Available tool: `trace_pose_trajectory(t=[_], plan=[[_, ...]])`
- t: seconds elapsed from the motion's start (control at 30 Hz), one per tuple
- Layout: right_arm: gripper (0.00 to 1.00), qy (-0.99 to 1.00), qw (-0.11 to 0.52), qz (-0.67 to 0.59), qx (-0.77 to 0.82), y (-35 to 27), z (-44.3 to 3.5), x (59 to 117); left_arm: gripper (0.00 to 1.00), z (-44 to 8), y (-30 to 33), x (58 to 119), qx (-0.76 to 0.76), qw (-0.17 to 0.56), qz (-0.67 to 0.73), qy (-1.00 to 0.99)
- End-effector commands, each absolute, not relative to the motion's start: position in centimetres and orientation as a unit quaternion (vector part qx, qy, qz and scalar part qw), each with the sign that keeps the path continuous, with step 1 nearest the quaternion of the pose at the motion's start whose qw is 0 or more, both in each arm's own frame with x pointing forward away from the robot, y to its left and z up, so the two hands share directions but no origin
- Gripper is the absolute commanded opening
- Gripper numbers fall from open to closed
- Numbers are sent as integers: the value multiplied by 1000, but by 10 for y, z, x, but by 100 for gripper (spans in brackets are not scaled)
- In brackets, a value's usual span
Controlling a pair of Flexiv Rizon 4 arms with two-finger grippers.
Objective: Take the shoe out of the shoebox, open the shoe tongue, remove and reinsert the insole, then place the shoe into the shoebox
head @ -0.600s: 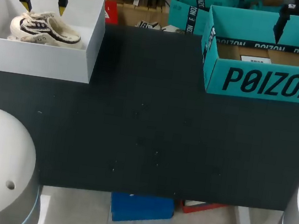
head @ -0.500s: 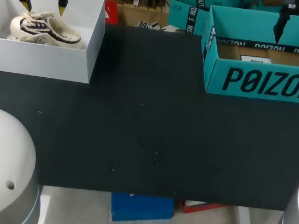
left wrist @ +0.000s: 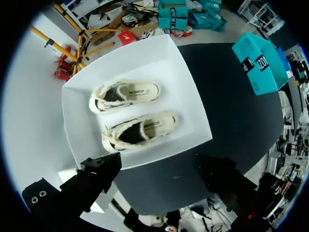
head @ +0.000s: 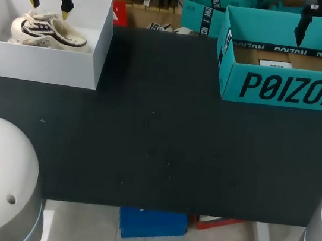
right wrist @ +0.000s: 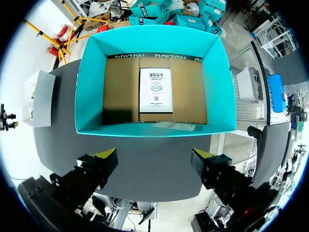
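Shoe (head: pixel 56 35) sits in the white box (head: pixel 37 64), directly under my left claw (head: pixel 48 4), which hangs released with nothing between its fingers — a second shoe (left wrist: pixel 128 93) lies beside it. I judge this the first step: taking it out. Next move calls for lowering and clenching across the shoe's sides. My right claw (head: pixel 320 36) hangs released above the teal box (head: pixel 285 90).
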State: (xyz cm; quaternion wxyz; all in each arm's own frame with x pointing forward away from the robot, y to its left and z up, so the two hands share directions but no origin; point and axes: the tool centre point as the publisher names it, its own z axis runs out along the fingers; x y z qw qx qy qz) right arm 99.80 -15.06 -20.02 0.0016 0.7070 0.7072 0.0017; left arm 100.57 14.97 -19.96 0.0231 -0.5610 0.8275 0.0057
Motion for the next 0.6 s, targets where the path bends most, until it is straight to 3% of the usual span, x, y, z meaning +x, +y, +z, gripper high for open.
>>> trace_pose_trajectory(t=[0.03,0.37,0.6], plan=[[100,707,1,1,707,-150,-200,998,100,-187,158,1005,-282,33,-35,958],[100,707,1,1,707,-150,-200,998,100,-158,181,1056,46,31,-42,998],[100,707,1,1,707,-150,-200,998,100,-97,192,1086,181,11,-53,982]])
